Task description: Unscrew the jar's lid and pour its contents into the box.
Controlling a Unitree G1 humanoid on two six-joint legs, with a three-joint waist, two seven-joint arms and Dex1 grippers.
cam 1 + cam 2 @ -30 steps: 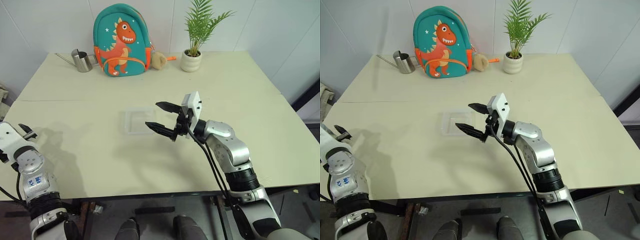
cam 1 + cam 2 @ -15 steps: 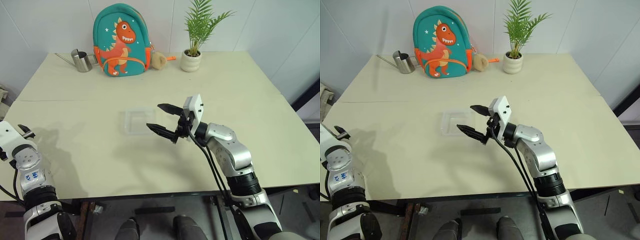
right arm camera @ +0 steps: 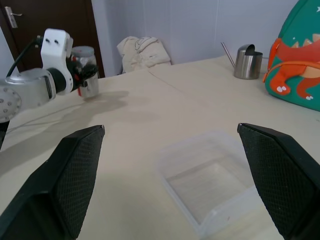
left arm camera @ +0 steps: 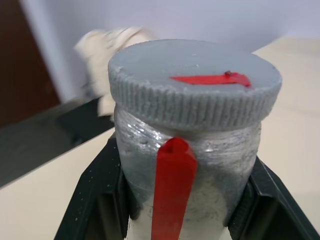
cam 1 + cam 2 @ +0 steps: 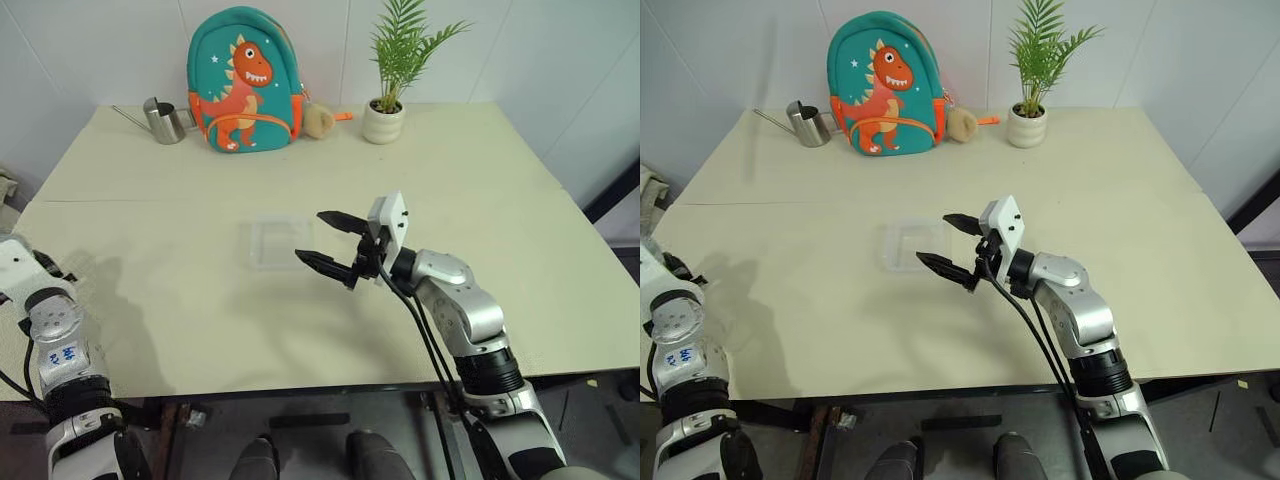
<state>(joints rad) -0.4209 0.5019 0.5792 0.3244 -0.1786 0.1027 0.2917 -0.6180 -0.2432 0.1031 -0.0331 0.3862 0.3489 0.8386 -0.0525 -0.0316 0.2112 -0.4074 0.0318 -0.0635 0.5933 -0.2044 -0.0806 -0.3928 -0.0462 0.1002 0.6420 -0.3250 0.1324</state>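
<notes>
The left arm sits at the near left edge of the scene, its wrist raised just over the desk's near left corner. The left gripper (image 3: 82, 75) has its jaws clamped on the body of the jar (image 4: 192, 165), holding it upright. The right arm reaches in from the near right, forearm angled toward the middle. The right gripper (image 5: 325, 240) points left, its jaws spread wide and holding nothing.

A grey ribbed lid (image 4: 194, 87) marked with a red streak is seen on the whitish clear jar (image 4: 192, 180), down which a red strip runs. At upper left of the head view, a teal backpack (image 5: 242, 80) printed with an orange dinosaur is shown beside a steel watering can (image 5: 163, 121). The box (image 5: 276, 242) is clear, the table (image 5: 480, 180) cream.
</notes>
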